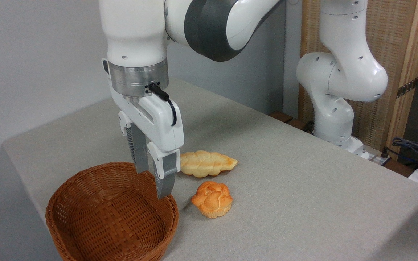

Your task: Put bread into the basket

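The bread (212, 198), a small round orange-golden knotted bun, lies on the grey table just right of the basket (61, 195). The basket is round, brown wicker, deep-sided, with nothing inside, and it stands at the table's front left. My gripper (153, 184) hangs point-down over the basket's far right rim, left of the bun and apart from it. Its grey fingers (165, 181) stand open with nothing between them.
A longer, paler braided loaf (207, 164) lies just behind the bun, close to the gripper's right side. The arm's white base (334, 119) stands at the table's back right, with cables (416, 150) beyond it. The table's left edge (16, 163) runs close to the basket.
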`<state>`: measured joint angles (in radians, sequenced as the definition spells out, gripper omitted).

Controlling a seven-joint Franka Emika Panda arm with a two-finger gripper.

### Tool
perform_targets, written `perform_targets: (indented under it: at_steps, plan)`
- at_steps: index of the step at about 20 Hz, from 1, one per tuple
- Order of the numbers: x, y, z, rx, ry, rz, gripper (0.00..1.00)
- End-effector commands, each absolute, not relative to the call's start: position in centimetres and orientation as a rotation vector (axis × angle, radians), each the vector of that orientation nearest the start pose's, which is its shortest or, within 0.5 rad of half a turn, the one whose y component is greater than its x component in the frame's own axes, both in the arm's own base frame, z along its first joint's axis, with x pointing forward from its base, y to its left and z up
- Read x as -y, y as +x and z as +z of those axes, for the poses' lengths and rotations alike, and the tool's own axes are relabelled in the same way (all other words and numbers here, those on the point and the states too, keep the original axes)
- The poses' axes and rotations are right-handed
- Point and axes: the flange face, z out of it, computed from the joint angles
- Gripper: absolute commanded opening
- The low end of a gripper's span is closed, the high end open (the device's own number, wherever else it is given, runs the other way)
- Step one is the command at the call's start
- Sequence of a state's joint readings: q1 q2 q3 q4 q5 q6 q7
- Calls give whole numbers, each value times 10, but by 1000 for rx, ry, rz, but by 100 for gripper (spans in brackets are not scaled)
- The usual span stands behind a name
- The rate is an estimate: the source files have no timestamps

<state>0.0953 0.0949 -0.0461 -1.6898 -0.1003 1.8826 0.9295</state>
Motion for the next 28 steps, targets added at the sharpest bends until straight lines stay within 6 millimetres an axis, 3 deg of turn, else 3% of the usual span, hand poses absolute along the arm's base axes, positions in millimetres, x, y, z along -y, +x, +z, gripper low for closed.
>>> perform_targets:
  at_steps: [1,28]
  plan:
    - [-24,600,543,-1327,-2892,-255,100]
    - [-23,596,539,-1342,-2911,-196,100]
